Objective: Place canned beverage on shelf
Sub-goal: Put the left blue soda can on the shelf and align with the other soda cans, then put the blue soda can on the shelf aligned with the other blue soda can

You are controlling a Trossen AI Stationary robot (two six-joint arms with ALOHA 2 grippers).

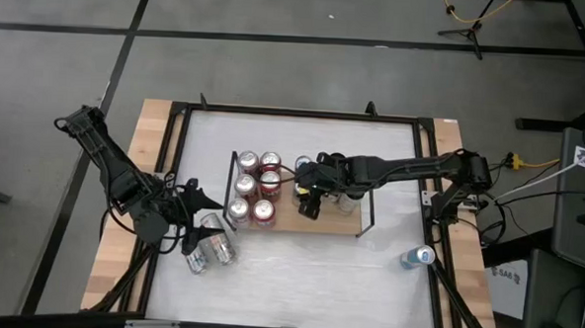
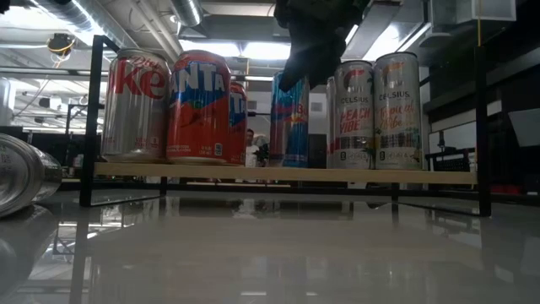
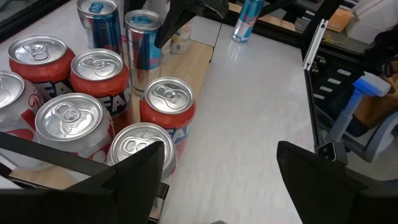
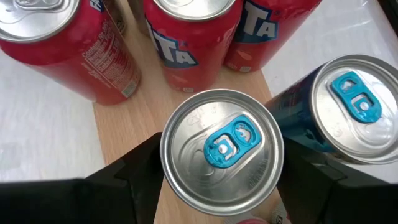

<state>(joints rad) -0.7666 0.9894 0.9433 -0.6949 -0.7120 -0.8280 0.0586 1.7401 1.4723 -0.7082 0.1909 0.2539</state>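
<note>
Cylindrical blue can (image 4: 222, 146), its aluminium top shiny, stands on smooth wooden shelf (image 4: 127, 130), clasped by right end effector (image 4: 219, 180).

Tripod (image 1: 466, 33) on grey floor (image 1: 277, 74); yellow cable (image 1: 472, 9) beside it.

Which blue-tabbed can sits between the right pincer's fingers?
The blue-tabbed can centred between the right pincer fingers, standing on the shelf; the other blue-tabbed can stands outside them.
</note>
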